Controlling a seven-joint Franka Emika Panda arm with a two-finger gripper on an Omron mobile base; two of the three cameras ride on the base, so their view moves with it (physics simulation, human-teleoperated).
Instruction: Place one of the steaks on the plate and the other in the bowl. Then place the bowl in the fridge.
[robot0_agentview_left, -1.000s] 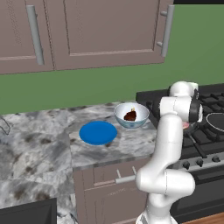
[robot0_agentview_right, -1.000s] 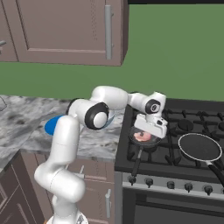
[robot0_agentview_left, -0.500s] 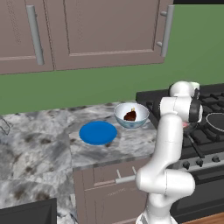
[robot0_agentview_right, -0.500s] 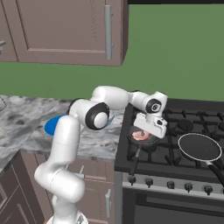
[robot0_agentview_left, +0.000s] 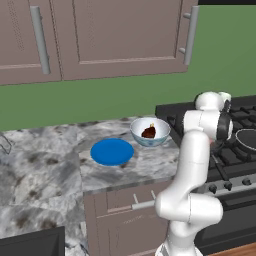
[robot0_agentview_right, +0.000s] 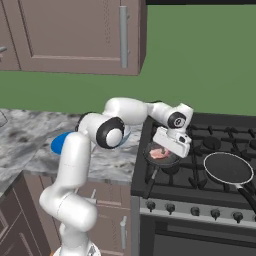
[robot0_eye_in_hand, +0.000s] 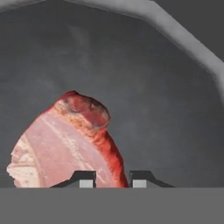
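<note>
One steak (robot0_agentview_left: 149, 132), the dark reddish-brown one, already lies in the bowl (robot0_agentview_left: 150, 131), which in the left base view stands on the marbled counter (robot0_agentview_left: 45, 160) just at 2 o'clock of the blue plate (robot0_agentview_left: 112, 151). The plate is bare. The arm reaches over to the stove (robot0_agentview_left: 235, 150) at 3 o'clock of the bowl, and its hand is hidden behind its own upper links there.

From the right base view, the gripper (robot0_agentview_right: 167, 151) hangs low over the small black pan (robot0_agentview_right: 161, 153) on the stove's front left burner, and the pale pink steak (robot0_agentview_right: 158, 152) lies in that pan right under it. A second, empty pan (robot0_agentview_right: 228, 168) sits at 3 o'clock of the first. A slice of the plate shows at 9 o'clock, past the arm's elbow.

Looking along the hand, the two finger tips (robot0_eye_in_hand: 86, 179) stand close together at 6 o'clock, with the pink steak's red edge running down between them; the jaws look drawn in narrow on the meat. The steak spreads from 6 toward 9 o'clock over the pan's dark floor, and the pan's grey rim curves across at 1 o'clock.

The step in hand appears to be the pick-up of the second steak. The next move calls for a straight lift clear of the pan's rim, then a swing toward the plate and a low release on it; after that the bowl must go to the fridge.
</note>
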